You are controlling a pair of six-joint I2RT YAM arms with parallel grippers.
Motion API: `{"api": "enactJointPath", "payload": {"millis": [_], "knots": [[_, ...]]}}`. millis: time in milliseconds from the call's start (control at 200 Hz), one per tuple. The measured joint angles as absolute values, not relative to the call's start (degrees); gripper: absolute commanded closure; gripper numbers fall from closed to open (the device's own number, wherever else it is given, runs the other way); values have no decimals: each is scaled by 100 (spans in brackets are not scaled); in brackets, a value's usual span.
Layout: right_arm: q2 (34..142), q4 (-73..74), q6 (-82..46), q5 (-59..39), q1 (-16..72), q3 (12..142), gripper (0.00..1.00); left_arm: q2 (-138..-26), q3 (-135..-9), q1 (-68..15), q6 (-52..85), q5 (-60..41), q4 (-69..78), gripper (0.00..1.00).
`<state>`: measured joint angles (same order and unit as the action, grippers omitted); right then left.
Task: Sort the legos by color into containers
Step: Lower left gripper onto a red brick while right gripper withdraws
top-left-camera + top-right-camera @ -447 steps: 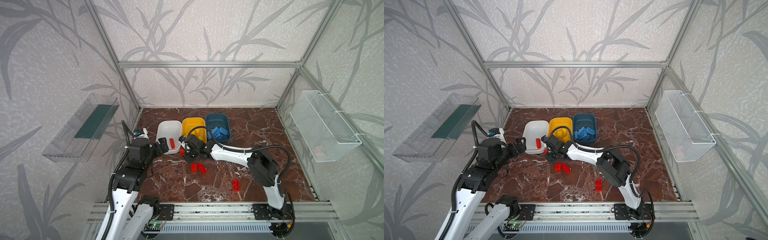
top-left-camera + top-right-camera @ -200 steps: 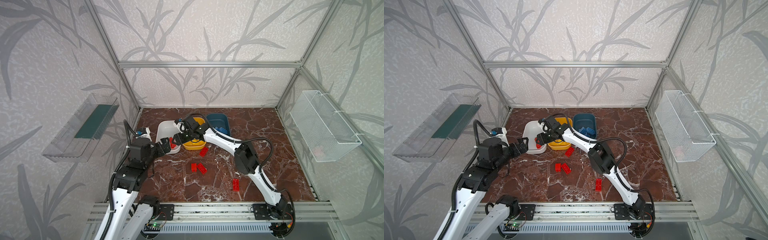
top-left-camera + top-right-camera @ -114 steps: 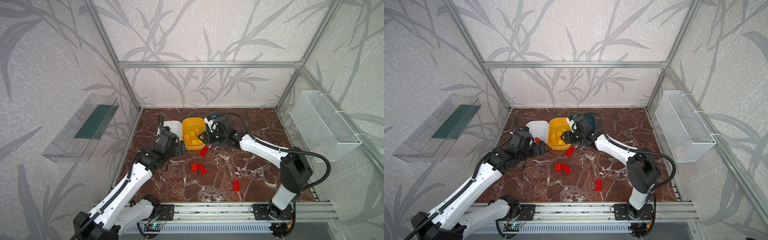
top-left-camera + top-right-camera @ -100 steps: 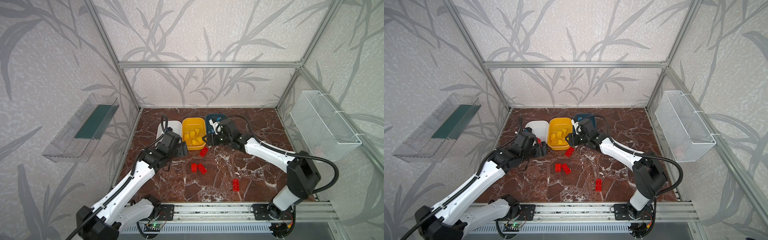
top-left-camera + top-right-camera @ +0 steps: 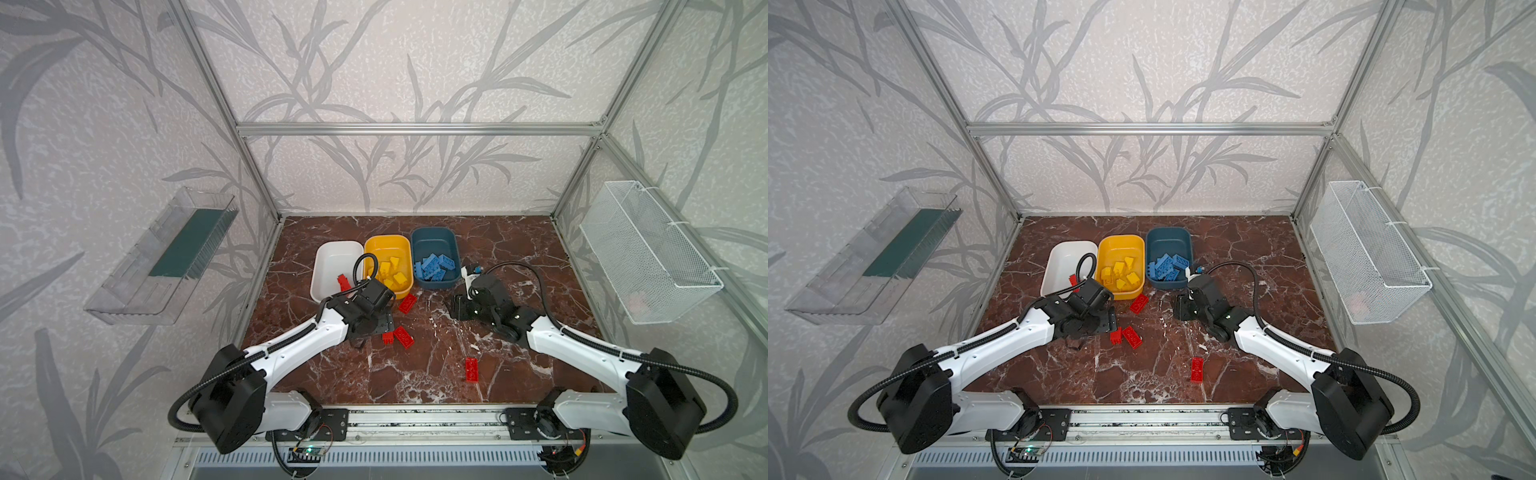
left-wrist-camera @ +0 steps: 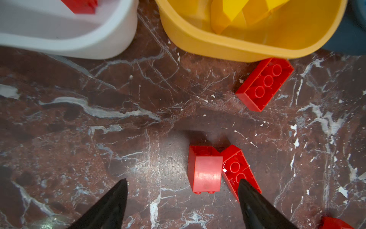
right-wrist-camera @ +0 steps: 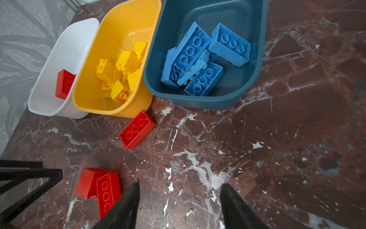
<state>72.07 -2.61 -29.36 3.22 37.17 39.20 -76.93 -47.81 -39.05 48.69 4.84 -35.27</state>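
Red smooth-backed plastic brick (image 6: 206, 174), touching a red studded brick (image 6: 235, 168) on the near side of the yellow plastic tub (image 6: 217, 49), lies just right of your left gripper (image 6: 182, 180), whose jaws are wide and empty. Your right gripper (image 7: 178, 185), parted and empty too, sits farther off.

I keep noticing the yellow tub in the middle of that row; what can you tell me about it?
The yellow rounded-rectangular plastic tub is glossy and open-topped, with a thickened rim. It stands upright on the red-brown marble tabletop, close between a white plastic tub and a dark teal plastic tub. Small yellow studded bricks lie jumbled inside. A red studded brick lies against or just short of its robot-side wall.
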Motion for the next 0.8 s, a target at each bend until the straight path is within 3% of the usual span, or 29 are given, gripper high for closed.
{"api": "enactJointPath", "payload": {"millis": [305, 800], "knots": [[7054, -263, -2934, 517, 3712, 3719, 34, -8486, -4786, -4119, 5116, 464, -3251, 20], [7032, -257, -2899, 552, 3712, 3708, 33, -8919, -4812, -4121, 5258, 652, -3256, 49]]}}
